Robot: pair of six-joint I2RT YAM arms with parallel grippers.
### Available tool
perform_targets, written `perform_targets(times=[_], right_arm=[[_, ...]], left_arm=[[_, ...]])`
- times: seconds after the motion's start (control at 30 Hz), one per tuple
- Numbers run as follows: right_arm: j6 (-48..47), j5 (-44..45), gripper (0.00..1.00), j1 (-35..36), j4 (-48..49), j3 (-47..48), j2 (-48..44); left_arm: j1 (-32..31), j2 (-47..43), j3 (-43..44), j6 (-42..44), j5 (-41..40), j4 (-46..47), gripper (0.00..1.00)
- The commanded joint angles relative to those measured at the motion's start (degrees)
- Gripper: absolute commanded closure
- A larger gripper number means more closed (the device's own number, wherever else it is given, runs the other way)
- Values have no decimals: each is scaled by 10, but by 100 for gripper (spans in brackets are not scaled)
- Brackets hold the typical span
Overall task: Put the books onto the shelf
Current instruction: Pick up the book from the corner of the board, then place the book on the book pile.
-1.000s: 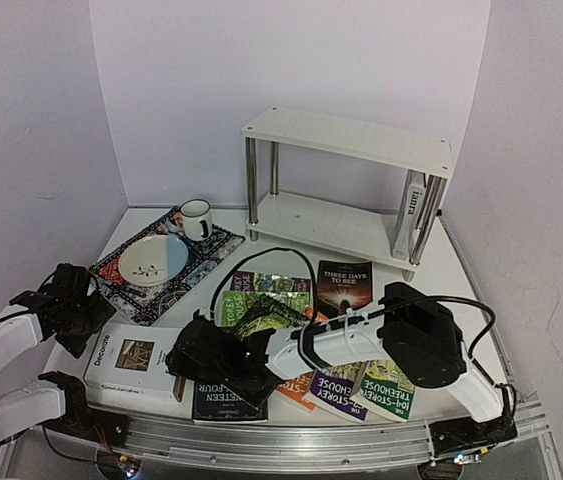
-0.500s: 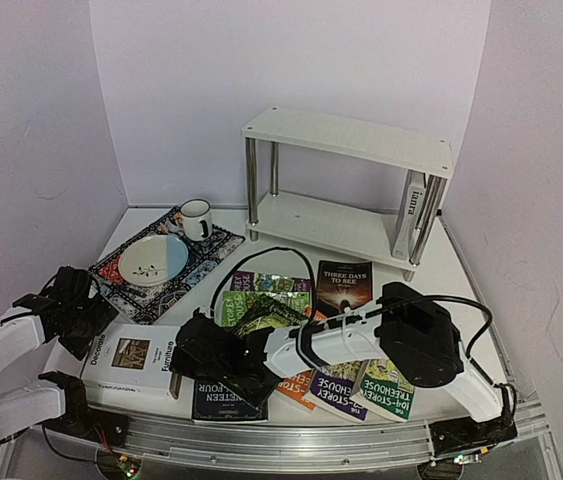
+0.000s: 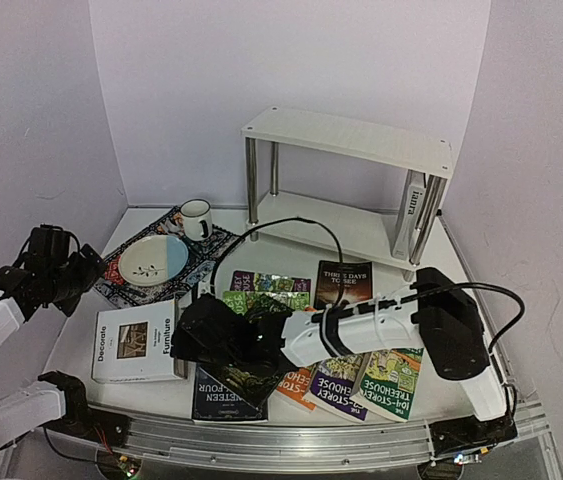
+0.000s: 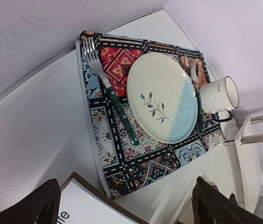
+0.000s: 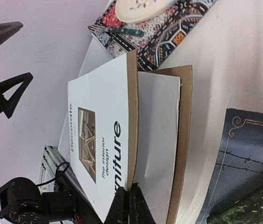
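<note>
Now R gripper [image 5: 127,199] is pinched tight on cover edge of white book [image 3: 133,345], cover lifted, near-left on table. L gripper [image 3: 66,272] gapes wide, empty, raised by mat [image 4: 145,164]. Other books [image 3: 341,285] lie flat before shelf [image 3: 351,140]; upright book [image 3: 410,212] on lower board, R end.

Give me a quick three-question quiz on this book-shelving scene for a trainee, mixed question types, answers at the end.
1. True or false: one book already stands upright on the lower board of the shelf.
2. Which gripper is shut on the cover of the white book? A: left gripper. B: right gripper.
3. Name the vessel beside the plate.
Key: 1 true. 2 B; the left is open. 3 the mug.
</note>
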Motion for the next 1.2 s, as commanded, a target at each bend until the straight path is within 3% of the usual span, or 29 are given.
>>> perform_targets(times=[0.0,0.27,0.5,0.63,0.87,1.17], right_arm=[[-56,39,100,-6,-3,-18,-81],[-53,29,100,-40,-12,-115,-165],[-64,4,100,-89,-32,-264,-299],[-84,12,100,-123,-72,-327,-382],[-128,-22,100,-188,-155,-370,-465],[-156,-108,100,-244,-191,-395,-486]], left_arm=[[0,-6,59,45,-1,-12,1],[0,20,94,74,62,0,0],[-1,59,37,151,372,171,0],[-7,77,-3,134,458,265,0],[-52,133,-21,119,494,337,2],[-152,229,-34,113,499,440,8]])
